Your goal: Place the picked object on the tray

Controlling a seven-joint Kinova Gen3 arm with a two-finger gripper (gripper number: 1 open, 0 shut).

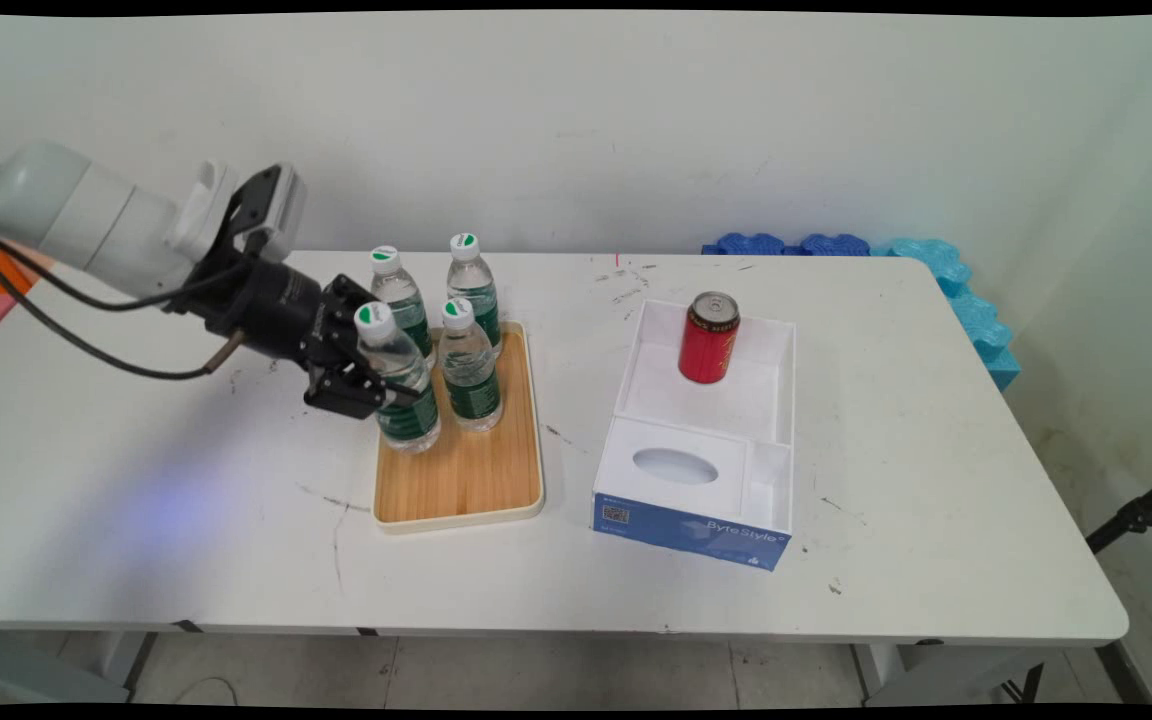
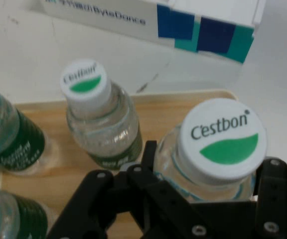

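White arm (image 1: 86, 225), black pincer (image 1: 376, 365), dangling black cables (image 1: 66, 335).

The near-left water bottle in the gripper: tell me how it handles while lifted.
The bottle looks full, so probably heavy for its size. Its clear ribbed plastic likely flexes between the gripper fingers. Tall and narrow, it may tip against the neighbouring bottle on the tray.

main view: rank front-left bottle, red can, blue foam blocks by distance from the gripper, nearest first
1. Front-left bottle: between the fingers of the gripper, over the tray's left side.
2. Red can: in the white box, to the right.
3. Blue foam blocks: far right table corner.
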